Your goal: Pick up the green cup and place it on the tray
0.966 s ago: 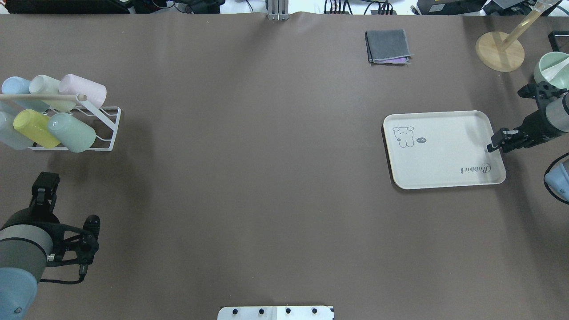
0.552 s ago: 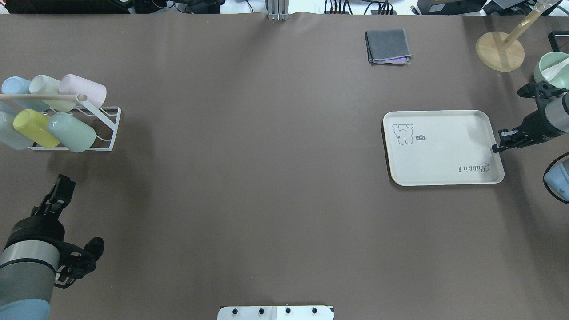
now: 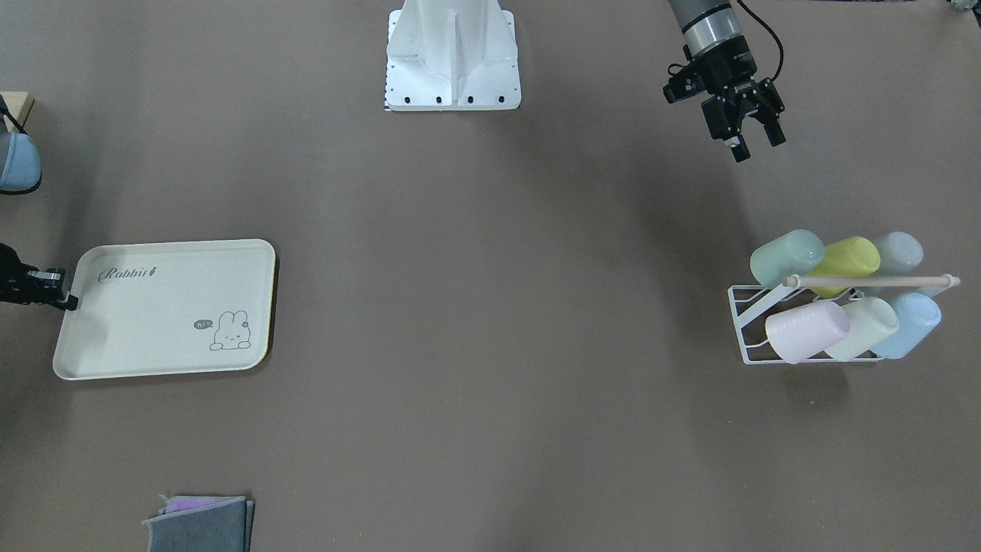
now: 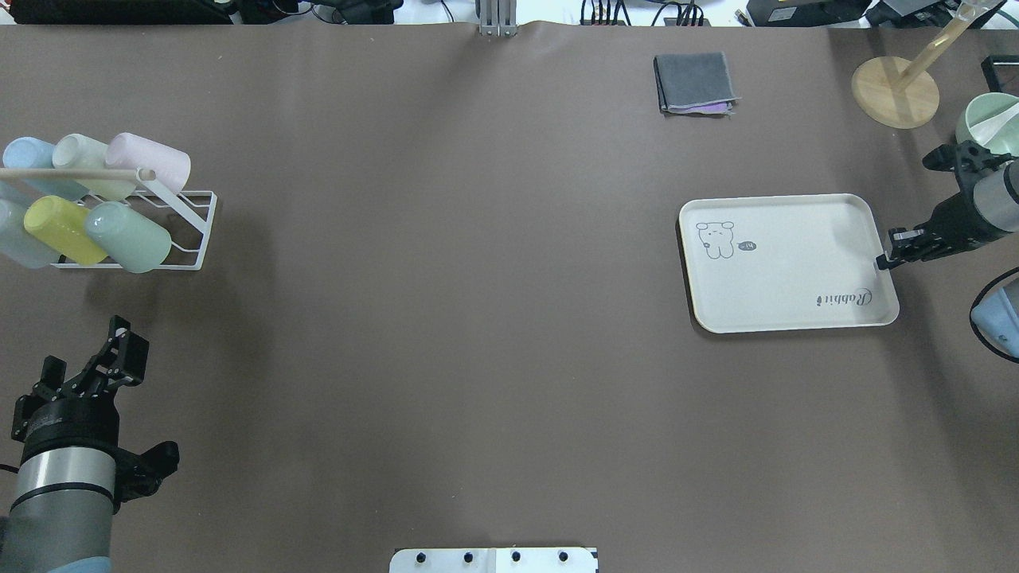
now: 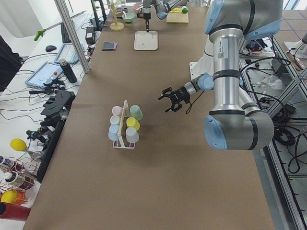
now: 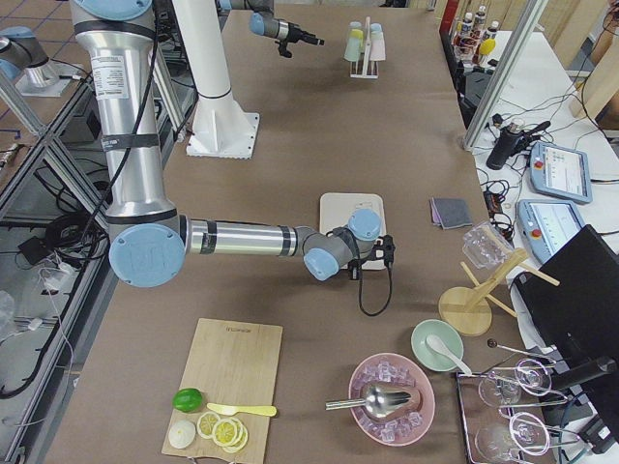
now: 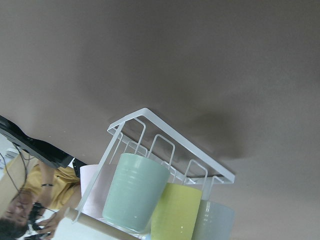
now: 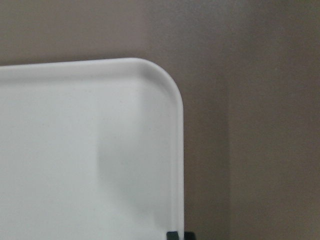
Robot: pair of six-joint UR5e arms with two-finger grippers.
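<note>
The green cup (image 4: 127,237) lies on its side at the front right of a white wire rack (image 4: 201,227), next to a yellow-green cup (image 4: 64,229). It also shows in the front view (image 3: 785,257) and in the left wrist view (image 7: 134,191). My left gripper (image 4: 87,350) is open and empty, well short of the rack, and points towards it (image 3: 757,146). The cream tray (image 4: 788,263) with the bunny and "Rabbit" print lies at the right. My right gripper (image 4: 882,263) is shut on the tray's right rim (image 8: 177,165).
The rack holds several other pastel cups under a wooden rod (image 4: 76,172). A folded grey cloth (image 4: 694,82) lies at the far side. A wooden stand (image 4: 896,91) and a green bowl (image 4: 987,119) stand near the right arm.
My left wrist has turned, its fingers now spread towards the rack. The tray, held by my right gripper, has shifted a little left and away.
</note>
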